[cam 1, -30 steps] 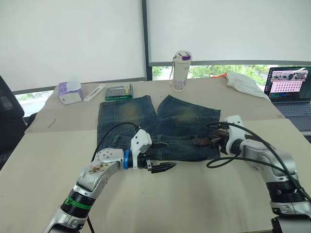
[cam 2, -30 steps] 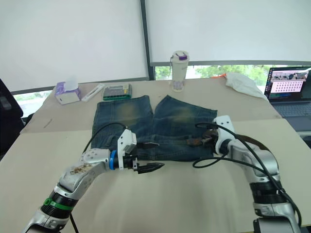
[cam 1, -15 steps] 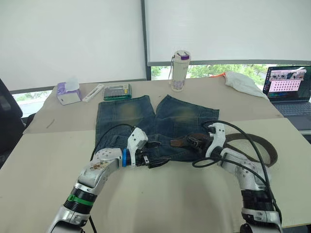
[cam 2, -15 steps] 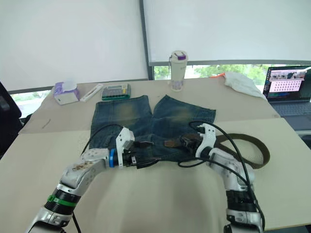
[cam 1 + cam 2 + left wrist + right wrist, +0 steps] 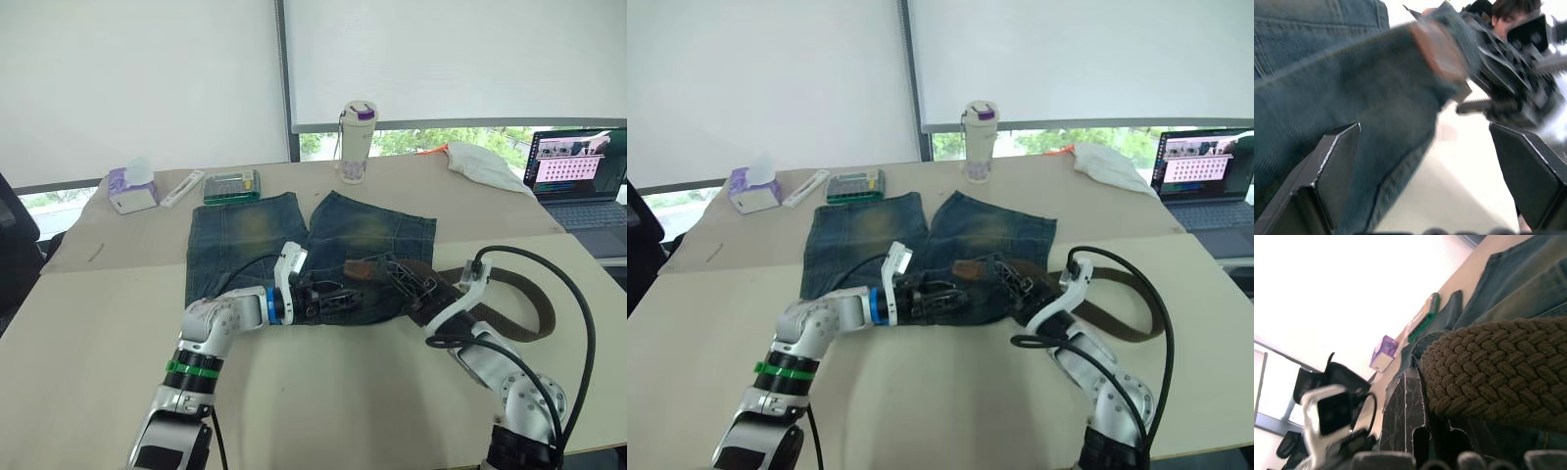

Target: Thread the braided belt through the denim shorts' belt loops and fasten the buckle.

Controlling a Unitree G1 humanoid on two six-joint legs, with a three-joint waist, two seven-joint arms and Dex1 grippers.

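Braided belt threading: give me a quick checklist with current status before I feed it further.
1. Right gripper gripping the braided belt: ok.
2. Left gripper open near the denim shorts' waistband: ok.
3. Belt through a belt loop: cannot tell.
4. Belt slack free on the table, looping right of the shorts: ok.
5. Buckle position: cannot tell.
6. Shorts flat: not ok, waistband lifted near its brown patch.

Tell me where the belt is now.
The belt lies on the table's right side in the eye views, looping from beside the shorts; its near end is at their waistband, in the right gripper.
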